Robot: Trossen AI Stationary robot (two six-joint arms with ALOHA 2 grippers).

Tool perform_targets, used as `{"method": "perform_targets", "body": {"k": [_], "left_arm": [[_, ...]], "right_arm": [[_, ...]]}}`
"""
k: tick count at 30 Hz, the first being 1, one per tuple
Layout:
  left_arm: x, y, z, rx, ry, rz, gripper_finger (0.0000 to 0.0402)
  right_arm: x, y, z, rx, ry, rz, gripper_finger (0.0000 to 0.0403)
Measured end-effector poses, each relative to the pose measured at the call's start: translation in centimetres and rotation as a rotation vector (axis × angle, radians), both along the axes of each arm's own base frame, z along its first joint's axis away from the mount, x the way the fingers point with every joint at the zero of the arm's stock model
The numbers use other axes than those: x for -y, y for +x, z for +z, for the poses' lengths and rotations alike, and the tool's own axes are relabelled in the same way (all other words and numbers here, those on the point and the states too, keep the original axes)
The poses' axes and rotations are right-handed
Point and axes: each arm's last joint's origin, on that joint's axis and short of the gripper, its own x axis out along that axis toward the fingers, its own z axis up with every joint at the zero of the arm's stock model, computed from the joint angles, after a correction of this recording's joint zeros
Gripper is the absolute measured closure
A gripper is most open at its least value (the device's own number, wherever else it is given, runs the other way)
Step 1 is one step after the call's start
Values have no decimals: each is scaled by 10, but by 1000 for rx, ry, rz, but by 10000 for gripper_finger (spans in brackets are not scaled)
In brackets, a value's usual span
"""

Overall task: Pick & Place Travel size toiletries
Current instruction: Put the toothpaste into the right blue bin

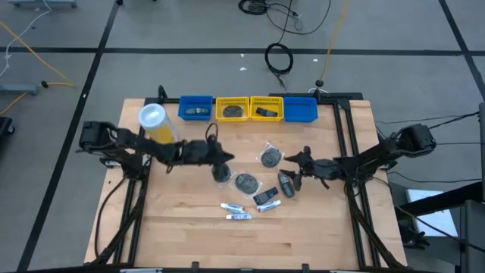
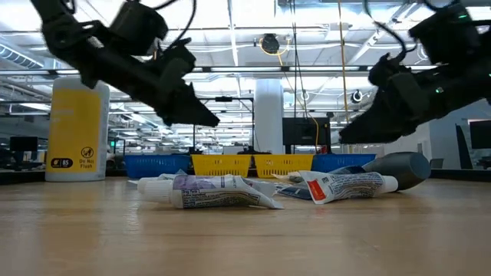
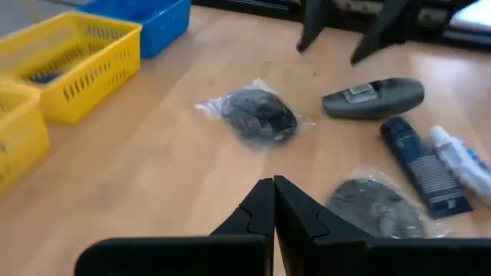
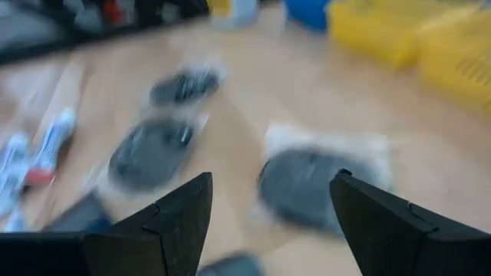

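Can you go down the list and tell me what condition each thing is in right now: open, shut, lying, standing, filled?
left gripper: shut, holds nothing, above the table.
right gripper: open, holds nothing.
yellow canister: upright, white lid on.
wrapped grey discs: lying flat on the table.
dark bottle: on its side.
white tubes: lying flat.
left blue bin: holds an item.
right blue bin: looks empty.

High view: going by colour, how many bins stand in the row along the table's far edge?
Blue bins: 2, at the row's left end and at its right end
Yellow bins: 2, side by side in the middle
Total: 4
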Motion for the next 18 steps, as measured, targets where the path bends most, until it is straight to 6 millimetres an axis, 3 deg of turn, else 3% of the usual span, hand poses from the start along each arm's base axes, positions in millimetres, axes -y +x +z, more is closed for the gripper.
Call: {"method": "perform_targets", "body": {"k": [6, 9, 14, 18], "left_arm": [[24, -13, -12, 40, -47, 235, 386], [29, -17, -21, 59, -60, 383, 379], [31, -16, -48, 65, -107, 551, 389], [31, -9, -71, 132, -186, 620, 399]], "right_arm": [[7, 6, 10, -289, 107, 113, 147], [10, 11, 21, -255, 54, 181, 147], [10, 24, 42, -52, 65, 480, 147], [10, 33, 43, -52, 103, 542, 147]]}}
